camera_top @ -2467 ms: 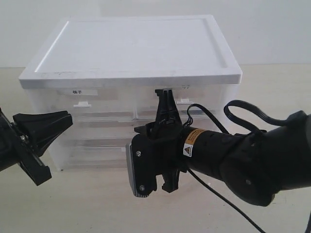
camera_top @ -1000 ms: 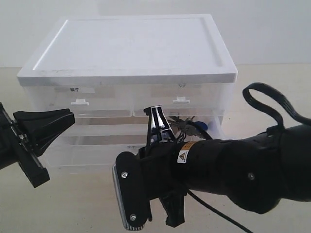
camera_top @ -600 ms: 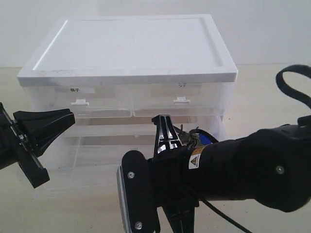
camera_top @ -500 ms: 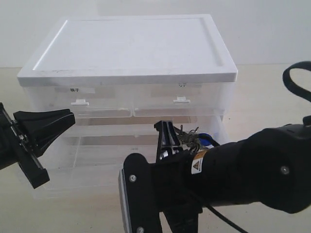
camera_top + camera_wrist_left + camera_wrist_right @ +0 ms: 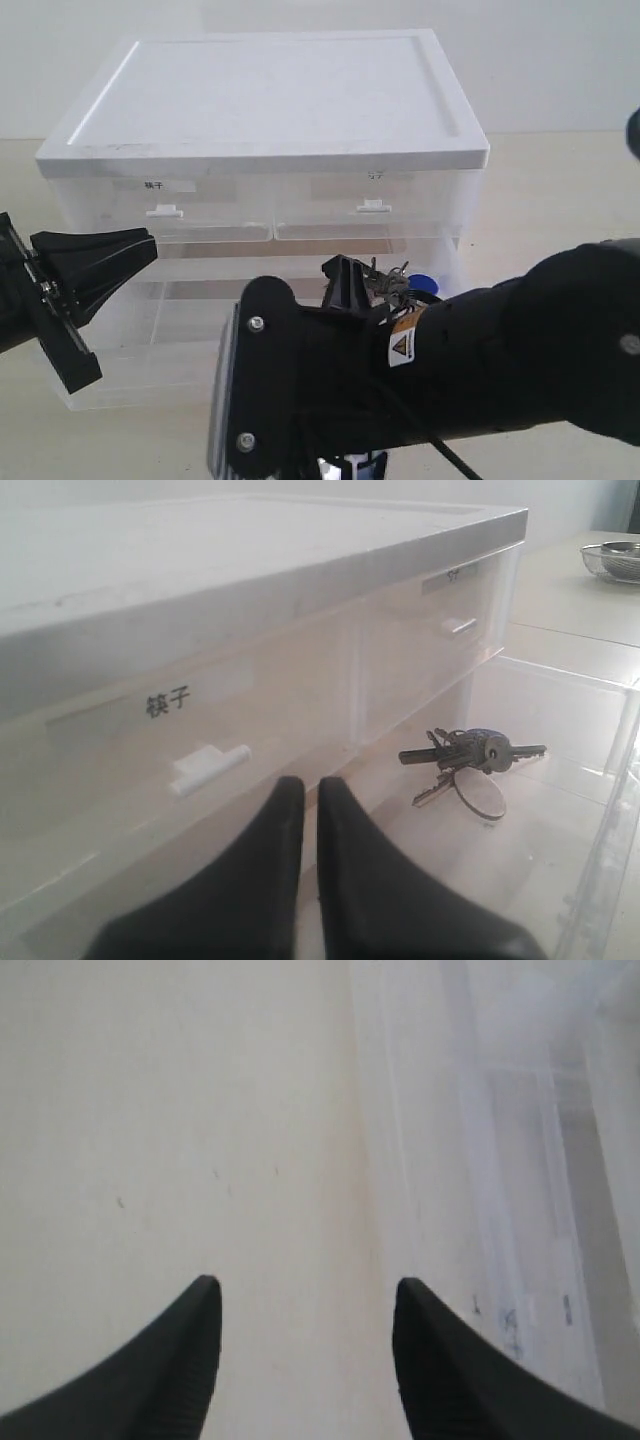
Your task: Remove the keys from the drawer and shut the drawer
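Note:
The keys lie in the pulled-out clear lower drawer of a white-topped cabinet; a blue tag shows beside them. In the left wrist view the keys and their oval fob rest on the drawer floor, beyond my left gripper, which is shut on nothing. In the exterior view my left gripper hangs to the left of the drawer. My right gripper is open and empty over bare table, with the drawer's clear wall beside it. One right finger shows in front of the keys.
Two small upper drawers with white handles are shut. A metal bowl sits on the table beyond the cabinet. My bulky right arm fills the foreground and hides the drawer's right front part.
The lower drawer has come out from shut to wide open, baring the keys. My right arm has drawn back toward the camera. The left gripper has barely moved.

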Controlling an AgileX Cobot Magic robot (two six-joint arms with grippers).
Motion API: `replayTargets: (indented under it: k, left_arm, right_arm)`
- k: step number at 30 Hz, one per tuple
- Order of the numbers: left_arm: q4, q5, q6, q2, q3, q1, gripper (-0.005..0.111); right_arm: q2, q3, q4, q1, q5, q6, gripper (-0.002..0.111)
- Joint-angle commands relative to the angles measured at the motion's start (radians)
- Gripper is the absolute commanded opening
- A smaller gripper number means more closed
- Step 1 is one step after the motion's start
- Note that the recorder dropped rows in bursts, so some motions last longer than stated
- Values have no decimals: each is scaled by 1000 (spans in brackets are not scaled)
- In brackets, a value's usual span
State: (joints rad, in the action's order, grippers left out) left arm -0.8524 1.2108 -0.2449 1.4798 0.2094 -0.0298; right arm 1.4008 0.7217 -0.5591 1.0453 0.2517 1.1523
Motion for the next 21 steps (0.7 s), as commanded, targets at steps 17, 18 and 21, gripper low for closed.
replayTargets:
  k: [17,18,21]
  left_arm:
    - [-27,10,-16,-4,2,-5,4]
    - [-27,10,-16,-4,2,-5,4]
    - [-27,10,-16,-4,2,-5,4]
  right_arm:
    - [3,249,770,-97,430,-965,46]
    - [5,249,767,-96,423,-927,46]
    - [12,247,736,-95,387,-756,46]
